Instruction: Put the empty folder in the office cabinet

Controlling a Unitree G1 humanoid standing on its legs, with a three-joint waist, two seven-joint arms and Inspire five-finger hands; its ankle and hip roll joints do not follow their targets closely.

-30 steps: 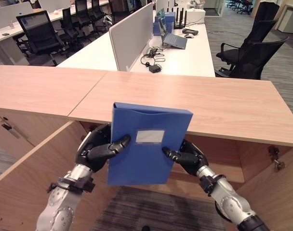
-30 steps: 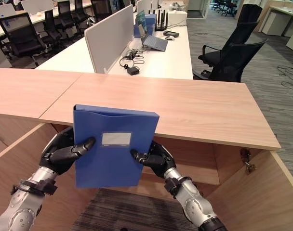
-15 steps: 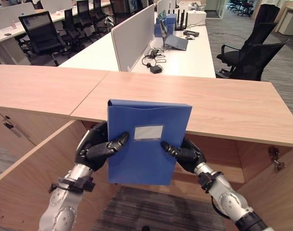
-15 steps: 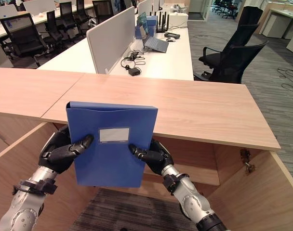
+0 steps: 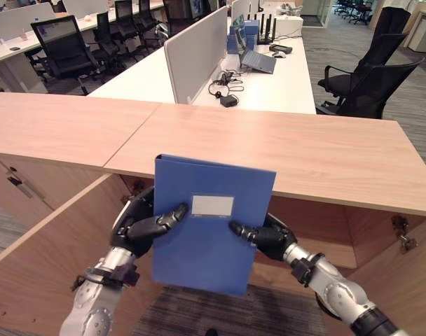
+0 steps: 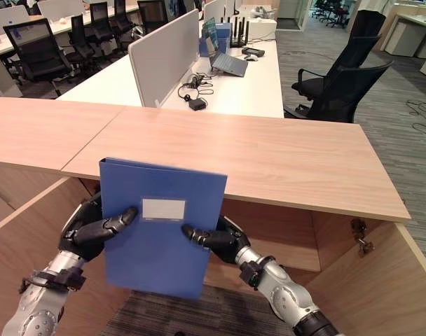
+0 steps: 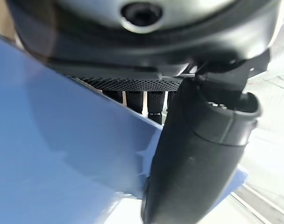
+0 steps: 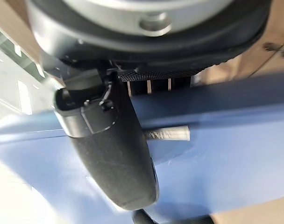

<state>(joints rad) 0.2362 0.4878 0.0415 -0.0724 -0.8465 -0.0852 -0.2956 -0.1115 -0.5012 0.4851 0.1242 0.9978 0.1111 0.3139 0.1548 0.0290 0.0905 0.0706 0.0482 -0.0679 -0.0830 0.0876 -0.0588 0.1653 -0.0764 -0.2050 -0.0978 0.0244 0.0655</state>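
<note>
The left hand [image 5: 139, 227] pinches the blue folder [image 5: 209, 224] by its left edge, thumb across the front; the right hand [image 5: 265, 234] grips the right edge likewise. It stands upright before the open wooden cabinet [image 5: 325, 157].

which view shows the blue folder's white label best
The left eye view: the white label sits whole on the blue folder, between the left hand and right hand. The right eye view shows it nearly as well. The wrist views show blue surface close up.
</note>
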